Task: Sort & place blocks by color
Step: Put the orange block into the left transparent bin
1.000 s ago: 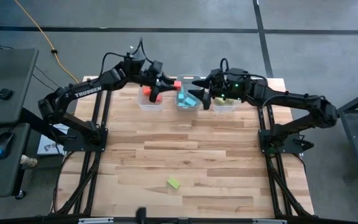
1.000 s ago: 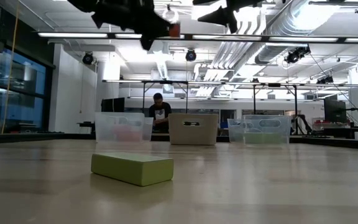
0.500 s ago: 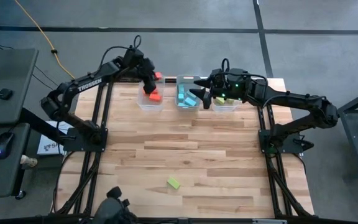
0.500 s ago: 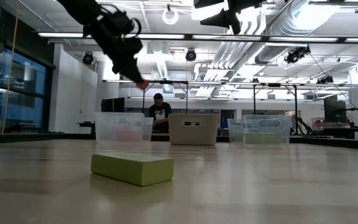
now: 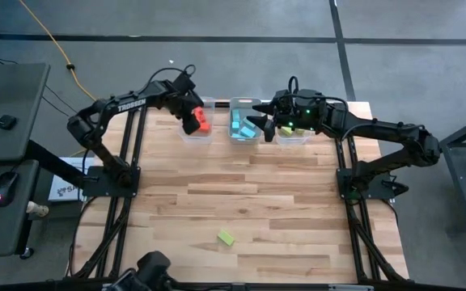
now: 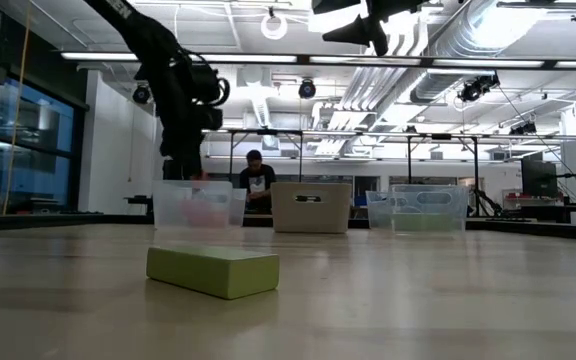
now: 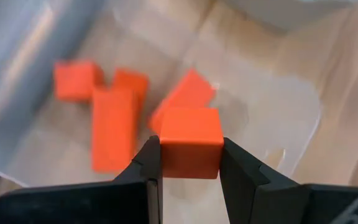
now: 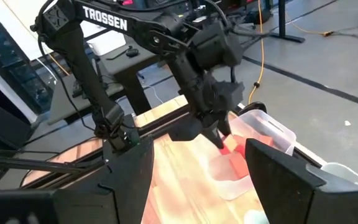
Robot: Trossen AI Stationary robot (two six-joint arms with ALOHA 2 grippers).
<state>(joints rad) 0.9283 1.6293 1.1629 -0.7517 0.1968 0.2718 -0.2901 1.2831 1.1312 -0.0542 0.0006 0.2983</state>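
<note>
My left gripper [image 5: 194, 121] hangs over the left clear bin [image 5: 192, 137] at the table's far edge, pointing steeply down, shut on a red-orange cube [image 7: 190, 142]. Several red-orange blocks [image 7: 114, 124] lie on that bin's floor below it. The middle bin [image 5: 245, 133] holds light blue blocks, and the right bin [image 5: 294, 136] holds yellow-green ones. One yellow-green block [image 5: 226, 238] lies flat on the table near the front edge. My right gripper [image 5: 260, 120] waits open, high over the middle bin, with nothing between its fingers. My left gripper pinches the red-orange cube by two opposite side faces [image 7: 166, 152] between its two fingers [image 7: 149, 163]. The fingers come from above, slanting down. The cube is lifted clear, above the blocks in the left bin.
The three bins stand in a row along the far edge [image 6: 311, 207]. The wooden table between them and the lone yellow-green block [image 6: 213, 270] is bare. A person sits in the room behind the bins [image 6: 256, 175].
My left gripper has swung from beside the middle bin toward the table's left, come down over the left bin, and tipped from nearly level to pointing steeply down. It has stayed shut on the red-orange cube throughout.
</note>
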